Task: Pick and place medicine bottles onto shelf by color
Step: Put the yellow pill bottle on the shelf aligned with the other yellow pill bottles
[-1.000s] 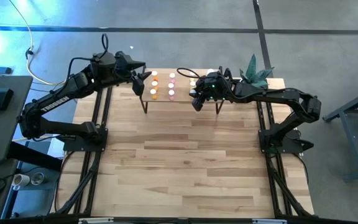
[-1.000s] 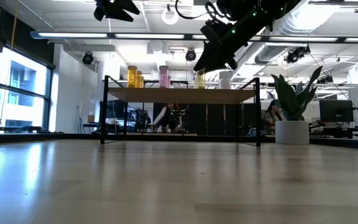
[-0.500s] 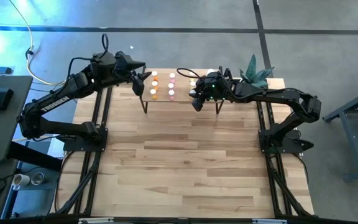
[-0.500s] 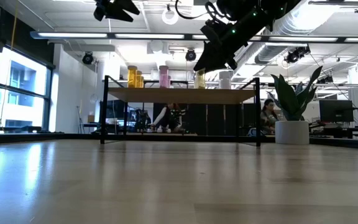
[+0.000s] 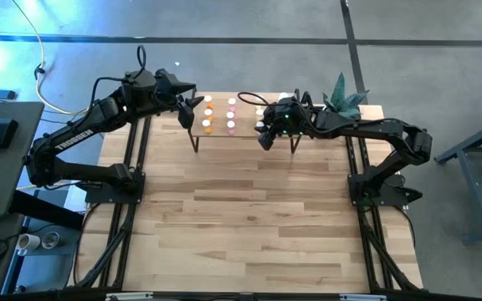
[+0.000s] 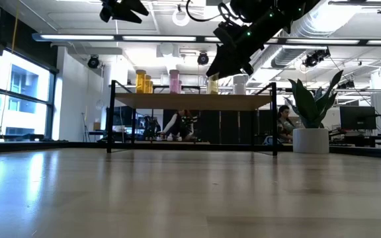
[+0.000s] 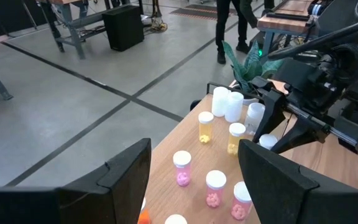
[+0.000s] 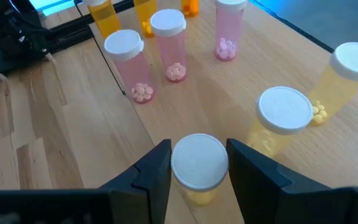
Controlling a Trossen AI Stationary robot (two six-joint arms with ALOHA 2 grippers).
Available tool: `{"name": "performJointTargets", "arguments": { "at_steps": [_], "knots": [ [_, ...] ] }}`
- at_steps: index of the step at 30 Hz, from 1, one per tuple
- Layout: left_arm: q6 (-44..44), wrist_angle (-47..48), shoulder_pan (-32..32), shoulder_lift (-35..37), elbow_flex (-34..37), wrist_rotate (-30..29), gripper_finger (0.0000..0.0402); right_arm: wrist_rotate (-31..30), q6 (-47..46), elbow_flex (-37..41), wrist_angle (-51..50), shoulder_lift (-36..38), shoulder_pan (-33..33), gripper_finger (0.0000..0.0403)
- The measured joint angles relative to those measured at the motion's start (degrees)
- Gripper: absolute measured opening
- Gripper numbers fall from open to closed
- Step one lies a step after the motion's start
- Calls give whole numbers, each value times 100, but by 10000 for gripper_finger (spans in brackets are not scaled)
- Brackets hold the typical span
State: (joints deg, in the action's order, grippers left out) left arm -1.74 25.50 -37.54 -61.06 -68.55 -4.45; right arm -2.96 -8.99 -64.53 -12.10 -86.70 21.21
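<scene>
The shelf stands at the table's far side with medicine bottles upright on it: orange toward its left end, pink in the middle, yellow and white toward its right. My right gripper slants down over the shelf's right part, shut on a yellow bottle that stands on the board. My left gripper hangs open above the shelf's left end, with nothing between its fingers. My right gripper has the yellow bottle's white cap between its two fingers, one finger on each side, with no gap showing. The fingers slant down from the table's right side. The bottle stands upright with its base on the shelf board.
A potted plant stands at the far right corner beside the shelf. A second yellow bottle stands close to the held one. The wide wooden tabletop lies on the near side of the shelf. A person sits in the room behind.
</scene>
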Motion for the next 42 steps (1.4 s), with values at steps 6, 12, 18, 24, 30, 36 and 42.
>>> {"name": "performJointTargets", "arguments": {
  "at_steps": [6, 12, 18, 24, 30, 36, 42],
  "knots": [
    [0, 0, 1, 0, 0, 0, 229, -9, 0, 0, 17, 0, 0, 145],
    [0, 0, 0, 0, 0, 0, 229, -18, 0, 0, 33, 0, 0, 145],
    [0, 49, 1, 0, 0, 0, 229, -29, 3, -75, 72, 1, 0, 145],
    [0, 48, 2, 0, 0, 0, 229, -32, 43, -196, 33, 7, 0, 145],
    [0, 49, 2, 0, 0, 0, 229, 28, 44, -345, -60, 7, 0, 145],
    [2, 50, 2, 0, 0, 1, 229, 69, 297, -857, -832, 7, 0, 145],
    [4, 50, 2, 0, 0, 0, 229, 470, 619, -1675, -1780, 7, 2, 145]
  ]
}}
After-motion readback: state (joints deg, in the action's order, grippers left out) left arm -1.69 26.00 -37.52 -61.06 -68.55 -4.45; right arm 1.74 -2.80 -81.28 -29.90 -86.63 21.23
